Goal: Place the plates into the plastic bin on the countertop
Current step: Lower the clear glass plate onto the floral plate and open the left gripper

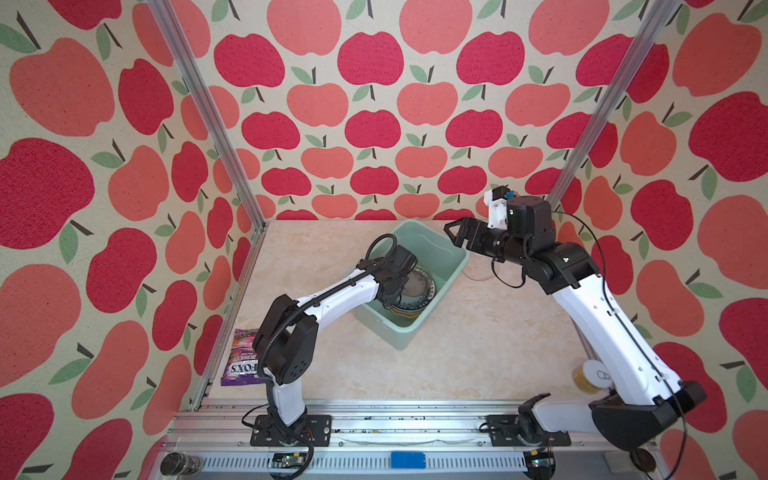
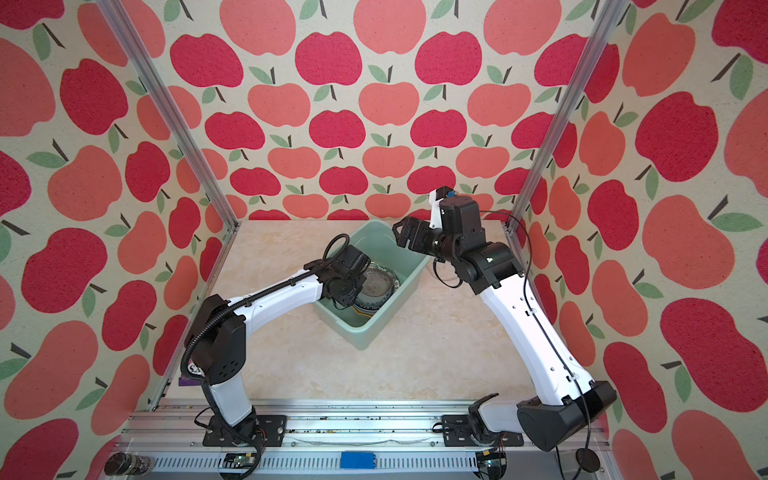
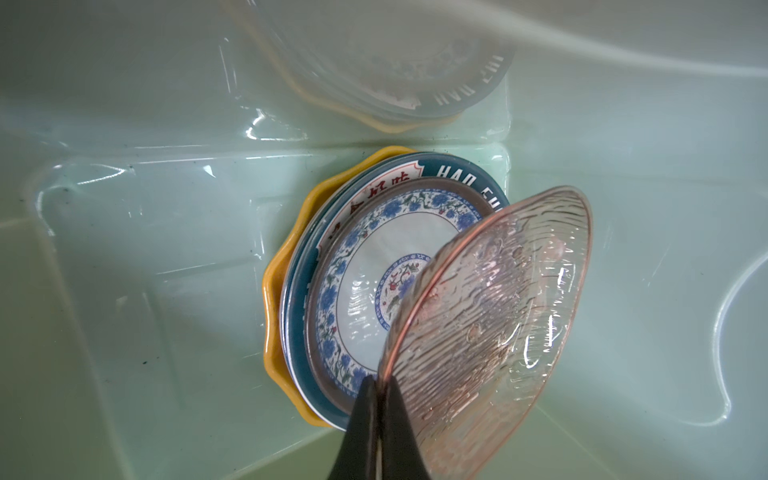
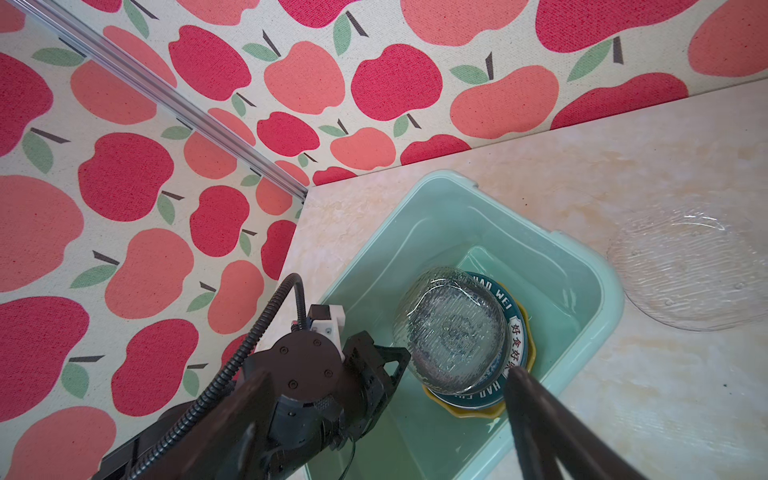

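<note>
Left end effector (image 3: 379, 384) was closed on the rim of a glass plate (image 3: 498, 311), inside the bin (image 1: 399, 337). The plate was held tilted over a stack (image 3: 374, 257) on the bin floor, close to one bin wall. The stack, from the bottom up:
- yellow scalloped plate (image 3: 274, 291)
- lettered dark-rimmed plate (image 3: 457, 174)
- floral plate (image 3: 357, 249) on top

Whether the glass plate touched the stack could not be told.

Right end effector (image 1: 451, 235) had its jaws wide apart and held nothing. It was raised over the bin's far right rim.

A second glass plate (image 4: 690, 270) lay flat on the worktop (image 1: 457, 353), just beside the bin's right side and outside it.

The bin sat skewed near the back middle of the worktop. A purple bag (image 1: 241, 357) lay at the front left edge, well apart from the bin.
</note>
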Robot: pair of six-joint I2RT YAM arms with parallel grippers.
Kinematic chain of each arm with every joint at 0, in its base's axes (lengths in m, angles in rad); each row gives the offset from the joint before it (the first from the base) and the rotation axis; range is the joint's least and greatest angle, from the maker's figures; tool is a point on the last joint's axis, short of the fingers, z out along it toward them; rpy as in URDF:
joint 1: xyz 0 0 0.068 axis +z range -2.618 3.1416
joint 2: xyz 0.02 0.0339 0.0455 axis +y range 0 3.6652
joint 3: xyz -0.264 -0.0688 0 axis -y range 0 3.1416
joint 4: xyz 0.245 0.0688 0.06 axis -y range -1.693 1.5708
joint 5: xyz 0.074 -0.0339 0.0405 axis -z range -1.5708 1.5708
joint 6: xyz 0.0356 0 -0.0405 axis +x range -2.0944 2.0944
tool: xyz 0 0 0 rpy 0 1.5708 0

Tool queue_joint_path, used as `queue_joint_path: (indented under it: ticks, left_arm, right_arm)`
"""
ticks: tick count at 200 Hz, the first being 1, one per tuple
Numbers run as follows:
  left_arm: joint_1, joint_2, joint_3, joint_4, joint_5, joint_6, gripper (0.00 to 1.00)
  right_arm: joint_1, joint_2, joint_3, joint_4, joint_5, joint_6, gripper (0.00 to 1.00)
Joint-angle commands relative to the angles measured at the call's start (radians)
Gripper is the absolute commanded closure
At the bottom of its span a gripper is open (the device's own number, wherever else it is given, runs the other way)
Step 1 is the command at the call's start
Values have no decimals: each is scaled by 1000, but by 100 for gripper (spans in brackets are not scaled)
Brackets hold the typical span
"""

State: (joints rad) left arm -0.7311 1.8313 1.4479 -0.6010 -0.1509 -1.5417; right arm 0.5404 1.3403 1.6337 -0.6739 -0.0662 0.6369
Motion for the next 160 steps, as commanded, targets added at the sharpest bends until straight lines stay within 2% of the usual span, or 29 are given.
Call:
queue_joint_path:
  ticks: [1,72,160]
  left_arm:
    - [-4,31,-17,-17,20,-31,100]
    - [-7,58,-33,-50,31,-75,100]
    - [-7,79,-37,-49,51,-73,89]
  right_arm:
    - [-7,-21,-8,-17,-9,-3,10]
    - [-7,-31,-18,-18,-6,-4,10]
    - [-11,-39,-18,-27,-9,-3,10]
